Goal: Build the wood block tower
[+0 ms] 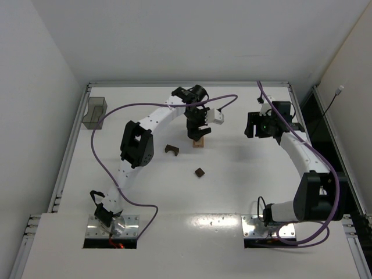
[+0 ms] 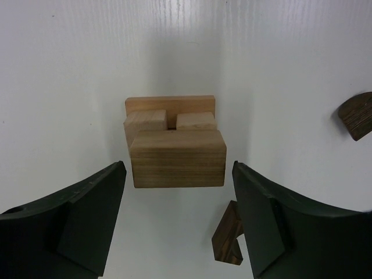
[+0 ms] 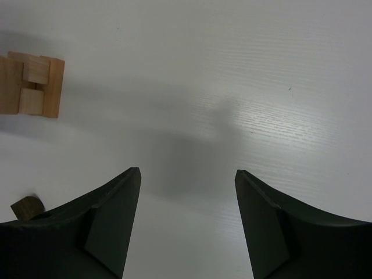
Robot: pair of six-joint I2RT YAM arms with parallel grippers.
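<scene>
Here, the left tool [image 1: 197, 133] stood parted and empty, straddling without touching the top bar [image 2: 177, 158] of the wood block tower [image 2: 170, 107] at mid-bench [image 1: 244, 192], the right tool [image 3: 187, 172] wide, empty, well apart; hazard: an off-centre lift could snag that bar and topple the stack.

- Wood block tower [image 2: 177, 151]: pale tan wood, matt, with fine grain lines on its faces.
- Dark block [image 2: 356, 115]: deep brown wood, streaked grain, matt.
- Desk [image 2: 70, 87]: white, smooth, faintly streaked, with a slight sheen.
- Left end effector [image 2: 177, 171]: fingers [image 2: 87, 221] black, matt, plastic-looking.
- Bin [image 1: 94, 112]: translucent grey plastic.
</scene>
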